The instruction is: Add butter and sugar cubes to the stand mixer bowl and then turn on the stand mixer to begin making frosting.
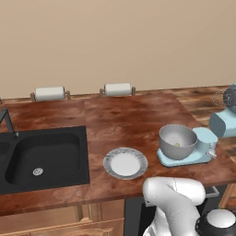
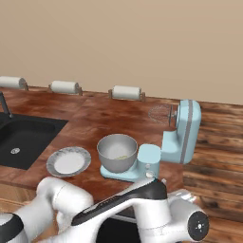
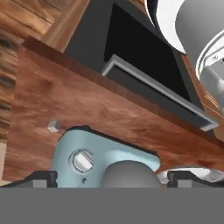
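Note:
The light blue stand mixer (image 1: 220, 123) stands at the counter's right with its head tilted back. Its grey metal stand mixer bowl (image 1: 177, 140) sits on the flat blue base (image 2: 148, 159). A small pale yellow piece, the butter (image 1: 177, 144) by its colour, lies in the bowl's bottom (image 2: 122, 157). In the hand view my gripper (image 3: 113, 178) is open with nothing between its tips. It hovers by the base's silver knob (image 3: 83, 160) and the bowl (image 3: 129, 173). One tiny sugar cube (image 3: 53, 126) rests on the wood beside the base.
A grey-rimmed white plate (image 1: 109, 159) sits bare left of the mixer. The black sink (image 1: 41, 159) takes up the counter's left. Paper towel rolls (image 1: 118, 89) line the back wall. Under the counter's front edge is a dark appliance with a silver handle (image 3: 157, 89).

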